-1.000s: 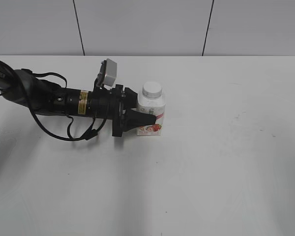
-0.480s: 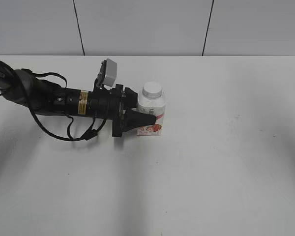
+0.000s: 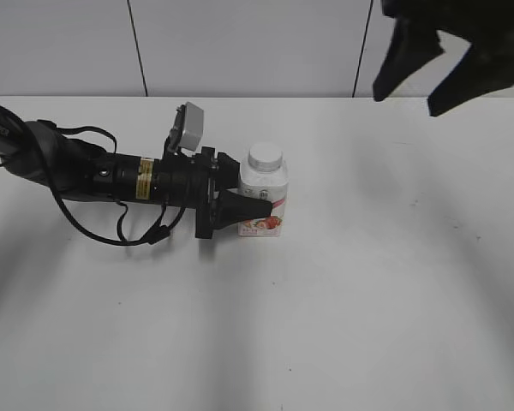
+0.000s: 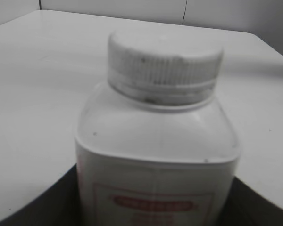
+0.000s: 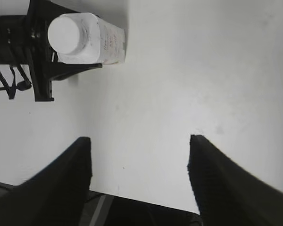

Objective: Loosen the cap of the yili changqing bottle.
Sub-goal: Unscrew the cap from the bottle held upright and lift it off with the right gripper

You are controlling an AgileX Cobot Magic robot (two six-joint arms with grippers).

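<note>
1. Yili changqing bottle (image 3: 263,199) stands upright on the white desk (image 3: 368,282), left of centre and nearer the far edge than the near one.
2. Left end effector (image 3: 250,197) comes in sideways from the left, fingers either side of the bottle body at label height. It looks clamped on the body, bracing it.
3. Cap (image 4: 165,60) is white with a ribbed side, seated on the neck, nothing touching it.
4. Right end effector (image 3: 424,73) hangs at the top right of the exterior view, above and well apart from the bottle. Fingers (image 5: 66,179) are spread wide and empty.
5. Handling guess: small plastic bottle, light, with thin walls that may flex if squeezed hard. The smooth label could slip in the grip.
6. Best hold: right end effector on the ribbed cap side, straight from above. The ribs give traction for twisting.
7. Risk: the bottle spins with the cap if the left hold is weak.
</note>
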